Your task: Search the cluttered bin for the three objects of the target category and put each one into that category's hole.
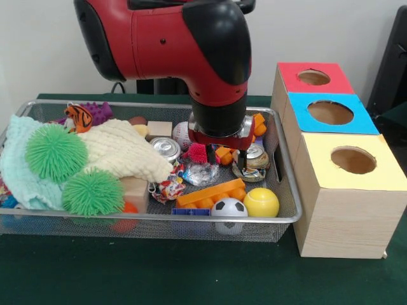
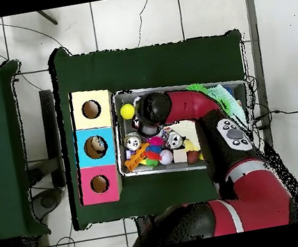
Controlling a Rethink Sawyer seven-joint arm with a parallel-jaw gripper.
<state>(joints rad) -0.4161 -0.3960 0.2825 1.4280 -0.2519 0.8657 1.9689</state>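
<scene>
Progress looks early, as a judgement: the target category isn't stated, and the bin (image 1: 289,190) is packed full. In the overhead view the blue hole (image 2: 95,146) shows something brownish inside, maybe one item dropped, can't confirm; the yellow hole (image 2: 91,109) and red hole (image 2: 99,184) look dark and empty. So at best one of three is done, two or three left. The arm (image 1: 191,44) reaches down into the right half of the bin, the pincer (image 1: 219,152) low among the clutter, just above a red brush-like toy (image 1: 198,153) and orange plastic bits (image 1: 224,154); can't tell whether it is released, clenched or grasping anything, the wrist hides it. Bin contents, front view, clock positions in the bin: two green spiky balls (image 1: 56,151) at 9 and 8, on a mint cloth (image 1: 19,166) and a cream cloth (image 1: 124,149); a tiger toy (image 1: 79,117) and a purple spiky toy (image 1: 99,111) at 11; a silver can (image 1: 165,148) in the middle; a second can (image 1: 257,152) at 3, beside the pincer; a baseball (image 1: 182,133) at 12; a wooden block (image 1: 159,128) near it; an orange brick (image 1: 213,194), a soccer ball (image 1: 229,208) and a yellow ball (image 1: 261,202) at 5 to 6. The box with three holes (image 1: 346,216) sits on the green surface (image 1: 191,273), touching the bin's right side.
</scene>
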